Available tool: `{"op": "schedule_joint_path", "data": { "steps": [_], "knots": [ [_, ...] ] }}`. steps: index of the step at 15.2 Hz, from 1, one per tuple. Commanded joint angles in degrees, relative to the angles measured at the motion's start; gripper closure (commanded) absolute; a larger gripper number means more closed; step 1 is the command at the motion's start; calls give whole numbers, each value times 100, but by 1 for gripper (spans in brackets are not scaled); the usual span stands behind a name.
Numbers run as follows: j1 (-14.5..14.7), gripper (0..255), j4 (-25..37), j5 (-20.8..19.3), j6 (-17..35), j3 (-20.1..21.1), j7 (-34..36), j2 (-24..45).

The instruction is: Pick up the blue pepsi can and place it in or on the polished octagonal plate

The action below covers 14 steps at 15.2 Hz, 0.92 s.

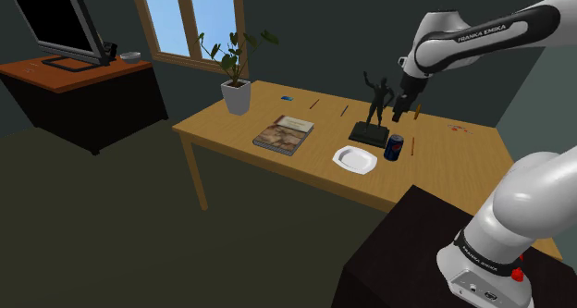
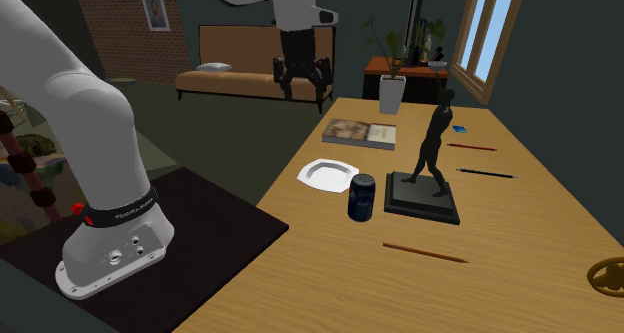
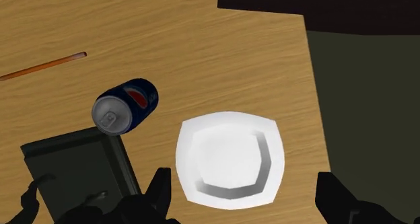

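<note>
A blue Pepsi can (image 1: 394, 147) stands upright on the wooden table, close beside the white octagonal plate (image 1: 355, 158). In the second exterior view the can (image 2: 362, 197) is just in front of the plate (image 2: 328, 173). My black gripper (image 1: 407, 103) hangs well above them, open and holding nothing; it also appears high over the table edge (image 2: 303, 81). Looking down from the wrist, the can (image 3: 126, 105) shows its silver top, and the plate (image 3: 230, 159) lies between my spread fingers, with the gripper (image 3: 246, 202) off to my side of it.
A dark figure statue (image 1: 374, 107) on a black base stands right behind the can. A book (image 1: 284, 134) and a potted plant (image 1: 237, 84) sit farther along the table (image 1: 444, 167). Thin pencils (image 2: 425, 252) lie on the wood. My stand (image 1: 416, 251) is beside the table edge.
</note>
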Motion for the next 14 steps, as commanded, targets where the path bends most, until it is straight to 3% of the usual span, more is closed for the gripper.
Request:
{"op": "schedule_joint_path", "data": {
  "steps": [1,7,14],
  "knots": [
    [-4,0,17,16,337,-232,-249,370],
    [56,0,316,419,1173,-889,-1161,1625],
    [-77,0,1009,1724,1864,-1250,-2670,3383]
  ]
}}
